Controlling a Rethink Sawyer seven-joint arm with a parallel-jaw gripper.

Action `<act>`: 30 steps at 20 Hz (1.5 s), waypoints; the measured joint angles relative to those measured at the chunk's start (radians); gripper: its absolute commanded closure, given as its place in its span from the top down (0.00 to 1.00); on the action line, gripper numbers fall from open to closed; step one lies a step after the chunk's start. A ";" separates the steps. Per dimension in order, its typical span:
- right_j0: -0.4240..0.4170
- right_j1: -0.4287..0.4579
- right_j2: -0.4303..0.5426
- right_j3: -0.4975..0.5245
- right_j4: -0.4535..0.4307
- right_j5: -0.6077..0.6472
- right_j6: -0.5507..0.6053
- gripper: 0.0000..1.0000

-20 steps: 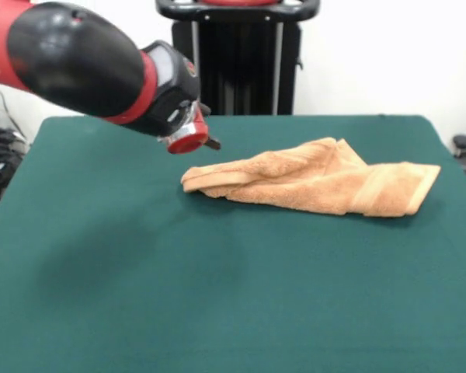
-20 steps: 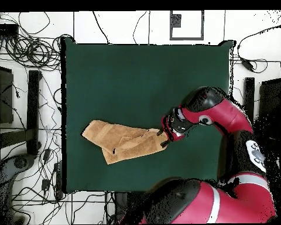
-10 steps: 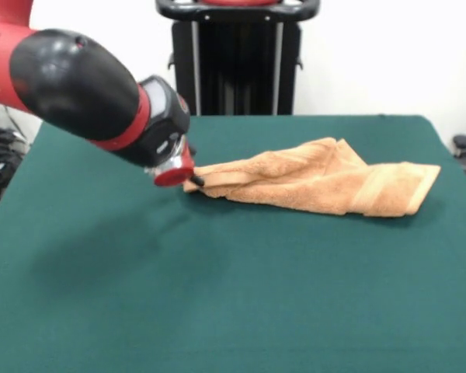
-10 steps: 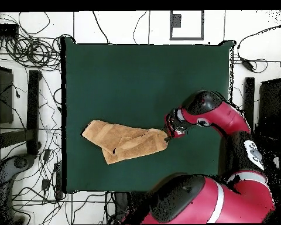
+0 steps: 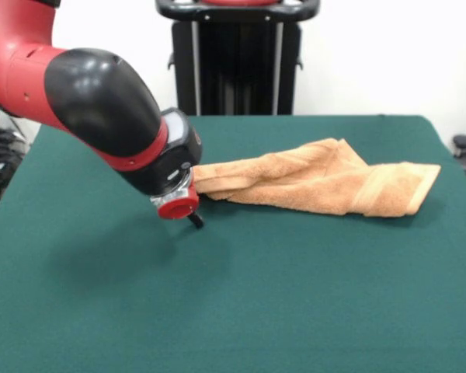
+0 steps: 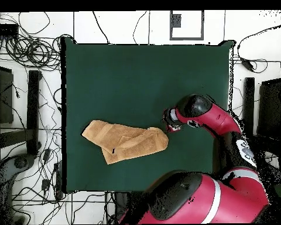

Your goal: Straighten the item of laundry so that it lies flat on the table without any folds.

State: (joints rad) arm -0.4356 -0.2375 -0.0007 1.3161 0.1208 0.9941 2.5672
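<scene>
The item of laundry is an orange-tan towel, crumpled and folded over itself, lying right of centre on the green table. My gripper hangs low over the table at the towel's left end, and the red and black wrist hides that tip of the cloth. From above, the towel lies toward the table's lower left. There the gripper sits just off the towel's right corner. Whether it touches the cloth is unclear.
A black stand rises behind the table's far edge. Loose cables lie on the floor around the table's left side. My arm reaches in across the table's left edge.
The gripper has dropped from above the towel's end to just over the table and come forward past it. The towel has kept its shape and place.
</scene>
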 measured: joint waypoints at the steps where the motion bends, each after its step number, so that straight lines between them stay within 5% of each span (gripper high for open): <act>1: 0.000 0.000 0.000 0.001 0.000 0.000 0.000 1.00; 18: 0.000 0.001 0.004 0.001 -0.008 -0.006 0.000 1.00; 30: 0.044 -0.019 0.001 -0.085 -0.185 0.101 0.000 1.00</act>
State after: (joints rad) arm -0.3920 -0.2570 0.0001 1.2308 -0.0638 1.0951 2.5672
